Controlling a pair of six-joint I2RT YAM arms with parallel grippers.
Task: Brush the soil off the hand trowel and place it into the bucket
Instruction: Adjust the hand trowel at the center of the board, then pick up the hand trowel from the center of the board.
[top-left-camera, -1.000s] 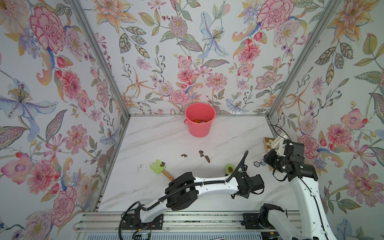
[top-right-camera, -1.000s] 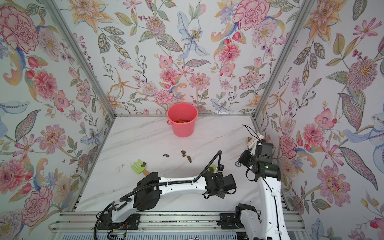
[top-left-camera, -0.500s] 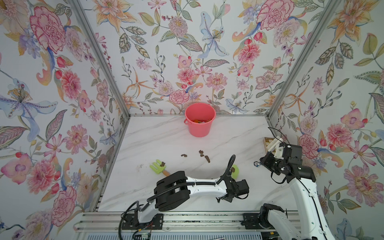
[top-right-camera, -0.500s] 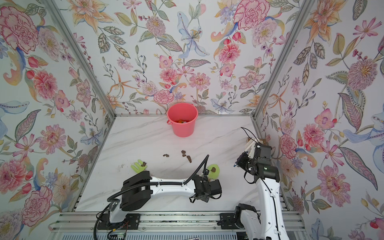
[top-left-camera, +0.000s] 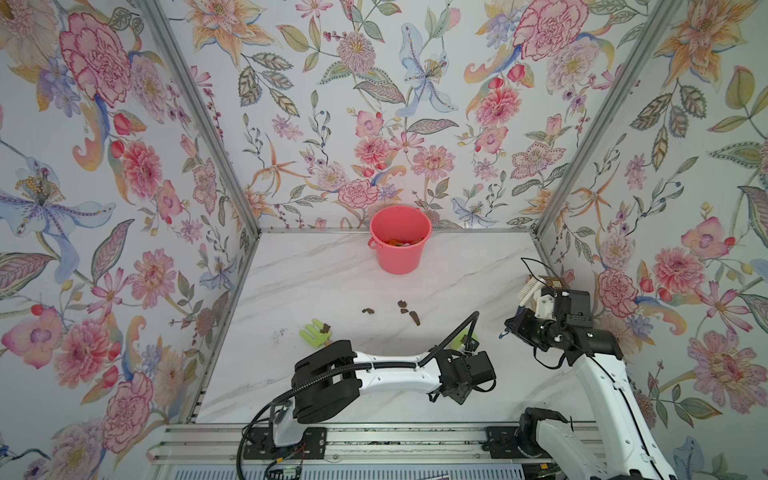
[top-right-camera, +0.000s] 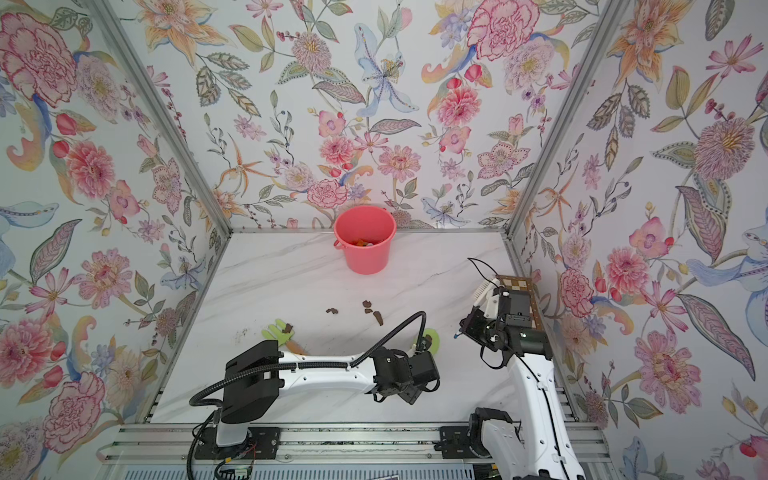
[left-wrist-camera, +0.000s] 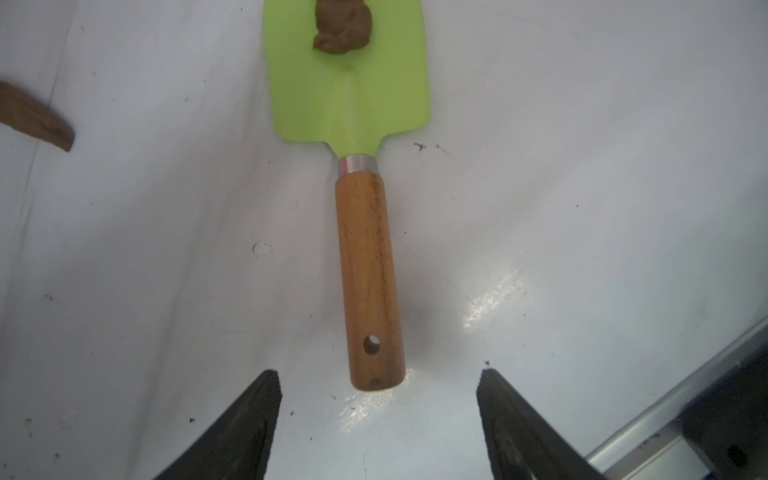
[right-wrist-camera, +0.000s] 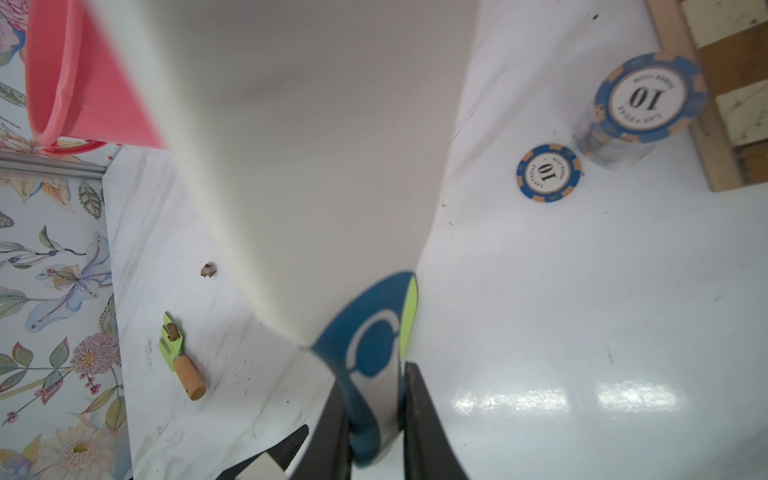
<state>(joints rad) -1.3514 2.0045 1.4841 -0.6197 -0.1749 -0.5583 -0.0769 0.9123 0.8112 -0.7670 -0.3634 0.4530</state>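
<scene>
We judge the task barely begun. The trowel (left-wrist-camera: 357, 199) lies flat on the table (top-left-camera: 324, 270), well apart from the bucket (top-left-camera: 399, 259) on the robot's side of it. Its green blade points roughly toward the bucket and its wooden handle away from it. 1 soil lump (left-wrist-camera: 343, 27) sits on the blade near its tip, so the brushing is not done and nothing has been lifted. A few loose crumbs (top-left-camera: 409, 311) lie on the table between the bucket and the trowel. A green hand rake (top-left-camera: 313, 332), also well apart from the bucket, carries a lump of its own. The bucket holds some small coloured pieces; we cannot tell what they are. By our reading, what remains is to grip the handle, sweep the lump off and carry the trowel to the bucket.

The left arm stretches low across the table. The left gripper (left-wrist-camera: 378, 395) is in line with the handle's butt end, on the side away from the bucket, with its jaws spread wider than the handle and touching nothing. The right arm stands raised off to one side of the trowel. The right gripper (right-wrist-camera: 374, 395) is clamped on the blue handle of the brush (right-wrist-camera: 299, 166), whose white bristles show in both top views, clear of the blade.
</scene>
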